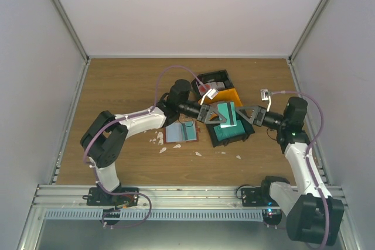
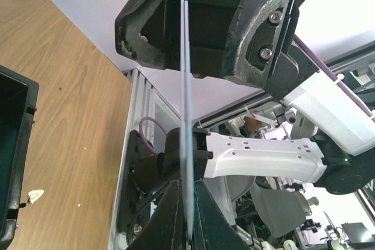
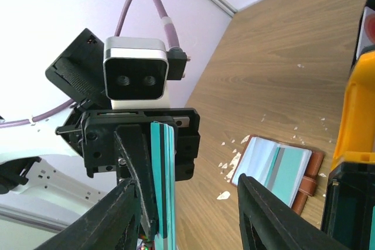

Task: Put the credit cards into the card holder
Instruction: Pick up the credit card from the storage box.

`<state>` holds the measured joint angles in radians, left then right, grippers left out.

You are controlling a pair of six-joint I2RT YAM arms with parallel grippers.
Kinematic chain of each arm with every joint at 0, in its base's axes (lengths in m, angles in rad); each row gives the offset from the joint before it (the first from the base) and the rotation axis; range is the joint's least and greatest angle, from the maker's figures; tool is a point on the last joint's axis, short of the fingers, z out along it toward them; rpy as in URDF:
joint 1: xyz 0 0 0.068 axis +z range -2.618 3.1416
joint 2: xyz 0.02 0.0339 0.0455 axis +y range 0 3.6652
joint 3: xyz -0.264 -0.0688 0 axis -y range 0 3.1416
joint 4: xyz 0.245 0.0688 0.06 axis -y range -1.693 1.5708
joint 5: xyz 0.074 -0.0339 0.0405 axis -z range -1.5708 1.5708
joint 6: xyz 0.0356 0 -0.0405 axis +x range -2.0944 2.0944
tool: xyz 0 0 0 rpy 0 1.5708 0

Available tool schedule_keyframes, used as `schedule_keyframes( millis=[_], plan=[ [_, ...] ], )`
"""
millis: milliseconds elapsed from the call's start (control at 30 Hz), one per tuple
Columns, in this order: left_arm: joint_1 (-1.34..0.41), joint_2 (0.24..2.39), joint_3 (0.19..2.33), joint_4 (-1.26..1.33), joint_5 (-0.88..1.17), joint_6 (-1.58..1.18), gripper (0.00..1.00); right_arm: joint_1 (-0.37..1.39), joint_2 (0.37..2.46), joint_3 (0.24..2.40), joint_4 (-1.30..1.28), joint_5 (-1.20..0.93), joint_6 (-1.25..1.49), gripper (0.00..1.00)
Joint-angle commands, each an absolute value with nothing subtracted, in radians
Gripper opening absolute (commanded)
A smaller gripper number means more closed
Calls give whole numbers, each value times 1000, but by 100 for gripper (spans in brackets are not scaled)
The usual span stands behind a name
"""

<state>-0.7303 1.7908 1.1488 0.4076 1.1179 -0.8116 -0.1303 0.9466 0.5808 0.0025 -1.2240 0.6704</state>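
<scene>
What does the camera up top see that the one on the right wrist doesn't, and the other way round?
Only the top view: the left arm and right arm whole, down to their bases on the rail. Only the right wrist view: the credit cards edge-on, several stacked, with the right hand open, a finger on either side. Both: the left hand clamping those cards, the opened card holder with a teal card on it, white scraps, the yellow bin.

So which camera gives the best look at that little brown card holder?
The right wrist view: the card holder lies open, close, a teal card on it. The top view shows the card holder whole but small. The left wrist view misses it.
</scene>
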Motion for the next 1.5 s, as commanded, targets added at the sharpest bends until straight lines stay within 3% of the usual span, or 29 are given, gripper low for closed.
schedule_keyframes(
  millis=[0,467,733,1033,1200,1467],
  plan=[
    [-732,1757,1169,422,1151,-774,0,-136,944,605,35,-1247,678,46],
    [-748,1754,1186,407,1190,-750,0,-110,981,619,-30,-1238,619,43],
    [-750,1736,1190,406,1196,-740,0,-78,1000,623,-52,-1219,604,25],
    [-739,1757,1232,362,1161,-747,0,0,988,594,-7,-1252,659,26],
    [-728,1776,1233,360,1153,-779,1,0,955,570,83,-1248,759,2],
    [-690,1793,1202,371,1155,-837,11,-9,954,604,143,-1115,930,0]
  ],
)
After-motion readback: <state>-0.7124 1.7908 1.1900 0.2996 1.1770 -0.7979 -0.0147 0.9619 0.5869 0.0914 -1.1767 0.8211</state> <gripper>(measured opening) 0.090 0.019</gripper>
